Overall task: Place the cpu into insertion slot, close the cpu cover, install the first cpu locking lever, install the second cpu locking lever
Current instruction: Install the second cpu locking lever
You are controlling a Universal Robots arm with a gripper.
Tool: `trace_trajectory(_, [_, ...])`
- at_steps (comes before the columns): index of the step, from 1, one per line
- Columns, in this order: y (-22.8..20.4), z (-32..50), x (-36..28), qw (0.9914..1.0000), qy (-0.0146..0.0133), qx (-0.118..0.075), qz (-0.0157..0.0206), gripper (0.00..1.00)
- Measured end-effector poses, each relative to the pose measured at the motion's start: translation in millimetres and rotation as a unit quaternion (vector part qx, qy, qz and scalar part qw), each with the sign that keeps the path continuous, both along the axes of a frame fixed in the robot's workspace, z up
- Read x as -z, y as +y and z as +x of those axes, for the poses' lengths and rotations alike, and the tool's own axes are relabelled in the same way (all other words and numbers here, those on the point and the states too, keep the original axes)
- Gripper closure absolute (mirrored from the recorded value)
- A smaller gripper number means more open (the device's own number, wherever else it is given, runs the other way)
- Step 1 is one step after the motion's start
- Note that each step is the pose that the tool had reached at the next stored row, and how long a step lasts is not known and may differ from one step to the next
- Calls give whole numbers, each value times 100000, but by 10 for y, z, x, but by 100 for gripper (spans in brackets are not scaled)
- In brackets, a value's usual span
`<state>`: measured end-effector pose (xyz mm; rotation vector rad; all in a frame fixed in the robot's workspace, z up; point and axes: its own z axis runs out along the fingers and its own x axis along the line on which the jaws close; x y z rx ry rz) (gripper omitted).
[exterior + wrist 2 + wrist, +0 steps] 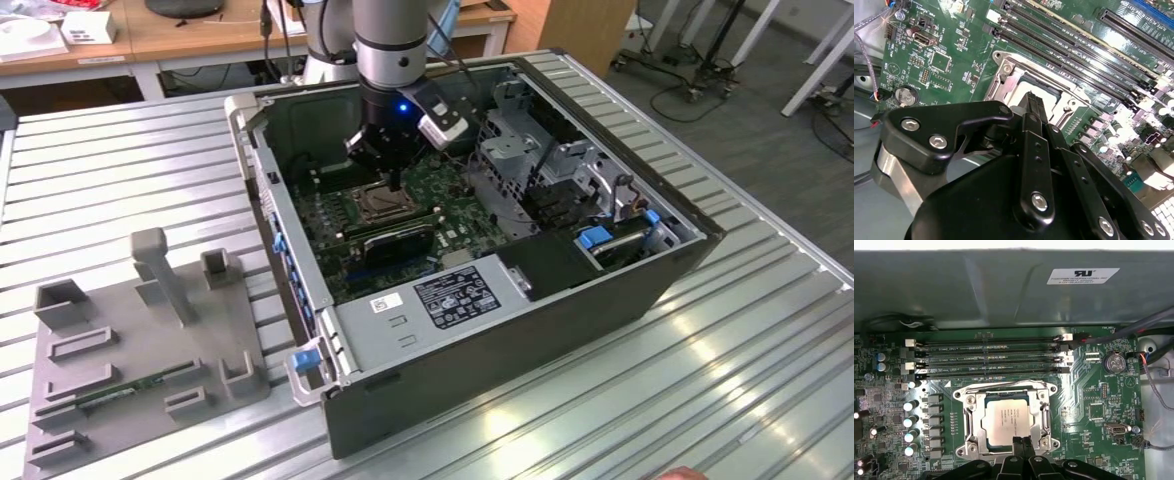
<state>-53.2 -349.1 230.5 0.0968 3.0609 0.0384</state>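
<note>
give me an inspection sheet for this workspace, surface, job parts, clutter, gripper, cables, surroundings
Surface: ribbed metal table carrying an open computer case.
Job's things: cpu lies in the insertion slot; cpu cover is down around it.
Clutter: grey fixture tray on the exterior view's left.
Gripper: gripper at the slot's edge, fingers together.
Cables: wire bundle beside the green motherboard.
Surroundings: wooden desks, rolling stands.

One open computer case (534, 300) sits on the table, one robot arm (390, 40) reaching in. Inside: one cpu (1005, 419), eight long black memory slots (989, 357), one coin battery (1114, 361). One grey fixture plate (147, 350) lies beside.
</note>
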Motion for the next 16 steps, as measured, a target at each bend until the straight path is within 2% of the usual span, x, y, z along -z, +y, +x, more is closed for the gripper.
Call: trace_trajectory(16, [0,0,-40,100000,0,1,16,89])
